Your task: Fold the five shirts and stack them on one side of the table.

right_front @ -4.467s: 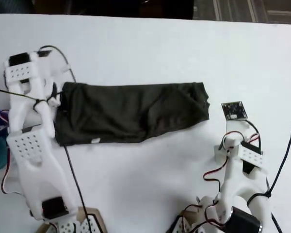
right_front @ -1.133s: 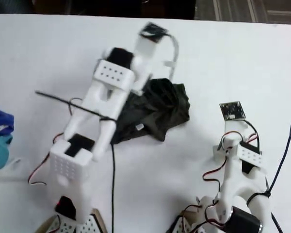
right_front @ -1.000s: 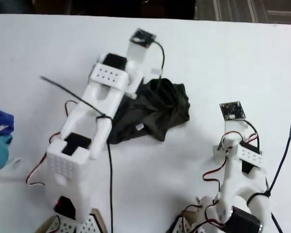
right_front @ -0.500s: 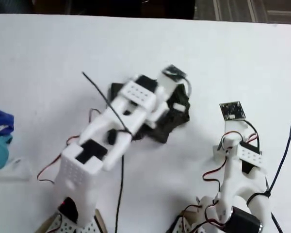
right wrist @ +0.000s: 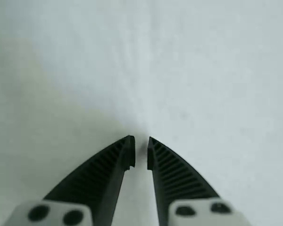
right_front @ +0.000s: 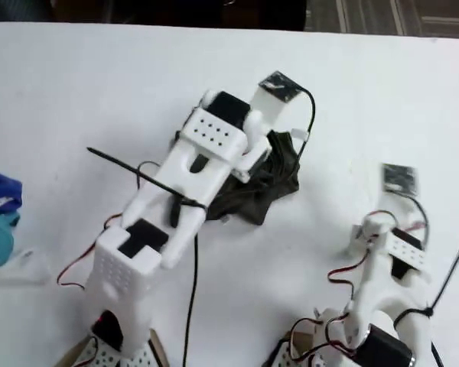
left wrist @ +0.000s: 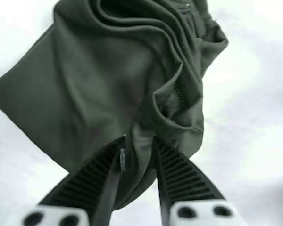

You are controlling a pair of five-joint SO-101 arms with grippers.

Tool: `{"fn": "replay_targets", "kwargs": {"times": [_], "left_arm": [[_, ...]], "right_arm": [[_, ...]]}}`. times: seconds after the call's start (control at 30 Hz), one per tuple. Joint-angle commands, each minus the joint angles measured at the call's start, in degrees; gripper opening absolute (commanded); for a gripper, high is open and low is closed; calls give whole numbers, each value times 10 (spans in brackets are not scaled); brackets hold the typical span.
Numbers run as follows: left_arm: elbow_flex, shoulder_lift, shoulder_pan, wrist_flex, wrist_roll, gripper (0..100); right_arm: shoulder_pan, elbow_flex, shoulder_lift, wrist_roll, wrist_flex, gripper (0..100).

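Dark green shirt [left wrist: 108, 80] bunched on white table [right wrist: 203, 70], left gripper [left wrist: 137, 141] over shirt, fingers narrow, pinching a fold, right gripper [right wrist: 140, 153] well apart from shirt, tips nearly touching above tabletop

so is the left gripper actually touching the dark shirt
Touching. In the left wrist view the left gripper pinches a fold of the dark shirt between its two fingers, with no gap showing.

A white table [right_front: 367, 84] spreads wide under soft, even light. Past its far edge runs a dark, shadowed band [right_front: 176, 11], and at the far right I see grey, lined floor [right_front: 398, 15].
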Motion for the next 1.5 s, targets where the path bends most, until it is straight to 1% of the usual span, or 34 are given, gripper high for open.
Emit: {"fn": "replay_targets", "kwargs": {"times": [0.0,0.1,0.17,0.27,0.33,0.43,0.53,0.7,0.77,0.83,0.97,1.13,1.17,1.23,1.33,1.47], "left_arm": [[-22,-4,-7,-26,-4,102],[-9,12,-10,-52,-4,102],[6,37,-21,-72,-2,102],[19,83,-43,-105,0,102],[19,105,-48,-109,0,102],[19,117,-40,-88,1,102],[18,101,-11,-53,1,102],[20,67,57,-3,1,102],[24,66,77,7,1,102],[24,71,84,11,1,102],[8,67,70,10,-2,102],[-93,40,38,6,-4,102],[-116,40,28,0,-4,102],[-145,52,11,-39,0,102],[-163,92,-5,-86,1,102],[-188,164,-3,-104,-2,102]], "right_arm": [[65,-21,-5,-38,2,55],[120,-21,-5,-38,-9,55],[140,-18,1,-38,-19,55],[131,-18,1,-38,-19,55],[116,-17,1,-37,-20,55],[106,-17,1,-35,-20,55],[103,-11,1,-15,-21,55],[103,-11,1,-13,-21,55],[103,-11,1,-13,-21,55],[103,-11,1,-13,-21,55],[103,-11,1,-13,-21,55],[103,-11,1,-13,-21,55],[103,-11,1,-13,-21,55],[103,-11,1,-13,-21,55],[103,-11,1,-13,-21,55],[103,-11,1,-13,-22,55]]}}
